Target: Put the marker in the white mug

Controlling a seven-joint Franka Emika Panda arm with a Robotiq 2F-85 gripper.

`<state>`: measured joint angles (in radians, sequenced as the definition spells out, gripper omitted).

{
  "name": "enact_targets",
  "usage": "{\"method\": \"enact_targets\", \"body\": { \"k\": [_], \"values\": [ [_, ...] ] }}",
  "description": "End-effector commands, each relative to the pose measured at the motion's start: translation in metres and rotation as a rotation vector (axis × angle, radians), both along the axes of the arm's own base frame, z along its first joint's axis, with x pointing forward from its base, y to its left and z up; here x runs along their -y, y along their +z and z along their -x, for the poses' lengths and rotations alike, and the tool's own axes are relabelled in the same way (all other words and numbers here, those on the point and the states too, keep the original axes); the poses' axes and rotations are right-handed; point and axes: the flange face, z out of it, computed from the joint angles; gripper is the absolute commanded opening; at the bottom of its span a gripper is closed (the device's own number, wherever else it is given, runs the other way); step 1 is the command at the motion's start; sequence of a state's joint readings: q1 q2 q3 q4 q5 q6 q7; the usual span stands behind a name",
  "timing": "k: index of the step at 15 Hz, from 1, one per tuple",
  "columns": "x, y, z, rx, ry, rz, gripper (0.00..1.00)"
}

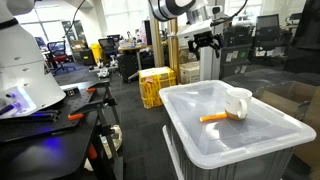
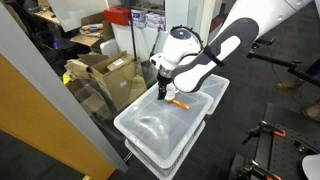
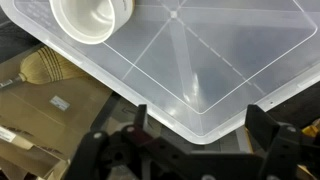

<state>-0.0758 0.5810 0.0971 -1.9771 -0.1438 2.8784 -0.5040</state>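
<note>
The orange marker lies flat on the lid of the translucent grey bin, just beside the white mug, which stands upright on the same lid. The marker also shows in the other exterior view, where the arm partly hides the mug. My gripper hangs above the bin's far corner, open and empty, well clear of both things. In the wrist view the two fingers of the gripper straddle the lid's corner, the mug is at the top left, and the marker is out of view.
Yellow crates stand on the floor beyond the bin. A dark workbench with tools is at one side. Cardboard boxes sit beside the bin behind a glass partition. A second bin is stacked under the lid.
</note>
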Motion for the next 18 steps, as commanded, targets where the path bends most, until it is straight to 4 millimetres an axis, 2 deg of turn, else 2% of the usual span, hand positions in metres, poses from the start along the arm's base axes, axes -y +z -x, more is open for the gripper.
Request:
{"method": "enact_targets", "body": {
  "k": [1, 12, 18],
  "values": [
    [-0.001, 0.0, 0.0, -0.001, -0.001, 0.0, 1.0],
    [-0.001, 0.0, 0.0, 0.0, -0.001, 0.0, 1.0],
    [-0.006, 0.002, 0.013, 0.07, 0.002, 0.042, 1.0]
  ]
}}
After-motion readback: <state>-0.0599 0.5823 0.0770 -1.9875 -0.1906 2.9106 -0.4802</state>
